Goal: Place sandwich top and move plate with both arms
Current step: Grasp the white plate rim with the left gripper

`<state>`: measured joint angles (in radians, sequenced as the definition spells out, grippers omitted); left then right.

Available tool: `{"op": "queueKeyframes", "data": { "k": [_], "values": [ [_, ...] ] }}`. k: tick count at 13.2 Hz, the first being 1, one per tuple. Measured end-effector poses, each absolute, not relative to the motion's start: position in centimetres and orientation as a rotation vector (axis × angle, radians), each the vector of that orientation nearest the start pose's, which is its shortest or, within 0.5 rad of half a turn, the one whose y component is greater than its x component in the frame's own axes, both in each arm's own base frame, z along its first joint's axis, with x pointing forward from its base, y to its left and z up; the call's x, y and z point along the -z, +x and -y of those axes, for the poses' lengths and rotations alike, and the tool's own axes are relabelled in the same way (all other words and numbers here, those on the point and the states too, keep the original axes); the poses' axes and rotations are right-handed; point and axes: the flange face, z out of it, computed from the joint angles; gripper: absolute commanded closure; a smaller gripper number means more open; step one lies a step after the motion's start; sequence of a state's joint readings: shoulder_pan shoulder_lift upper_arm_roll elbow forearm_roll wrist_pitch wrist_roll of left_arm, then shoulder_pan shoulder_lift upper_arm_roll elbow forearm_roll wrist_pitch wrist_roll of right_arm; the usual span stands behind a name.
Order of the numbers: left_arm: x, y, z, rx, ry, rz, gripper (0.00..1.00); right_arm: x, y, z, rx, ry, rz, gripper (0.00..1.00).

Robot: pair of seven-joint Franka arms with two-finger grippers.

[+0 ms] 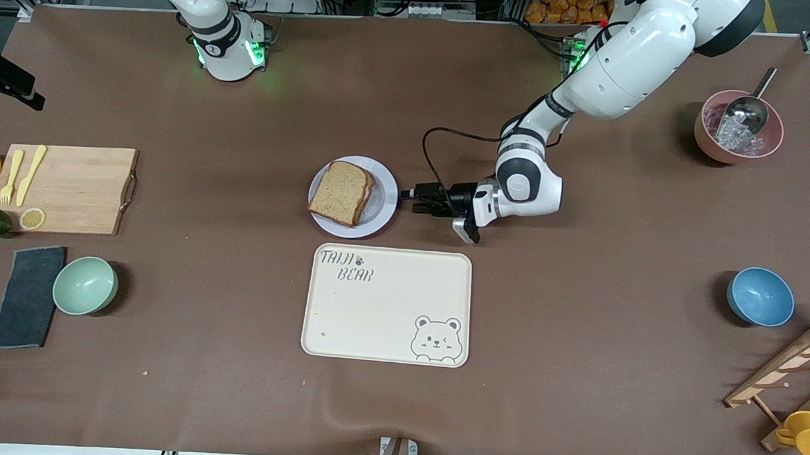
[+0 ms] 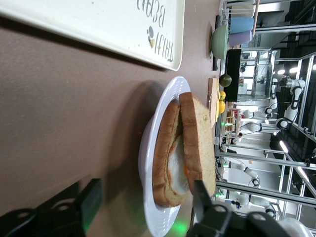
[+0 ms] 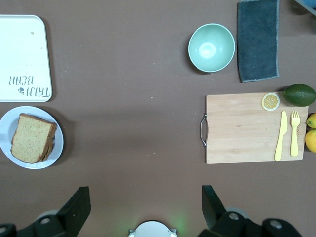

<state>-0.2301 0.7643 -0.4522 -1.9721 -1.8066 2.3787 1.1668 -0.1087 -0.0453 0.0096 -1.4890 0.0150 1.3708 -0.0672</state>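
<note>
The sandwich top [image 1: 341, 191], a plain brown slice, lies on a lower slice with egg [image 2: 165, 148] on the pale plate [image 1: 384, 197] at mid-table. My left gripper [image 1: 417, 202] is low at the plate's edge toward the left arm's end, turned sideways. In the left wrist view the left gripper [image 2: 145, 197] is open, one finger low beside the plate's rim [image 2: 148, 153] and one higher, level with the sandwich, with gaps on both sides. My right gripper [image 3: 145, 207] hangs open high over the table, holding nothing, with the plate [image 3: 6, 129] and sandwich top [image 3: 32, 138] far below it.
A cream bear tray [image 1: 387, 303] lies just nearer the front camera than the plate. A cutting board [image 1: 67, 185], green bowl [image 1: 85, 285] and grey cloth [image 1: 27, 296] sit toward the right arm's end. A blue bowl [image 1: 760, 296] and pink bowl [image 1: 738, 127] sit toward the left arm's end.
</note>
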Motion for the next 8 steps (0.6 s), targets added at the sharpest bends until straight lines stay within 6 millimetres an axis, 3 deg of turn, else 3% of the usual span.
{"op": "queueKeyframes", "data": {
  "k": [3, 6, 8],
  "values": [
    [-10.0, 43.7, 40.2, 0.055, 1.897, -0.014, 0.30, -67.1, 51.9, 5.1, -0.083, -3.121, -0.065, 0.00],
    [-9.3, 43.5, 41.4, 0.052, 1.886, -0.012, 0.36, -67.0, 52.0, 5.0, -0.077, -3.116, -0.245, 0.00],
    [-9.1, 43.8, 41.6, 0.046, 1.880, -0.015, 0.48, -67.0, 52.1, 4.4, -0.074, -3.111, -0.313, 0.00]
  ]
}}
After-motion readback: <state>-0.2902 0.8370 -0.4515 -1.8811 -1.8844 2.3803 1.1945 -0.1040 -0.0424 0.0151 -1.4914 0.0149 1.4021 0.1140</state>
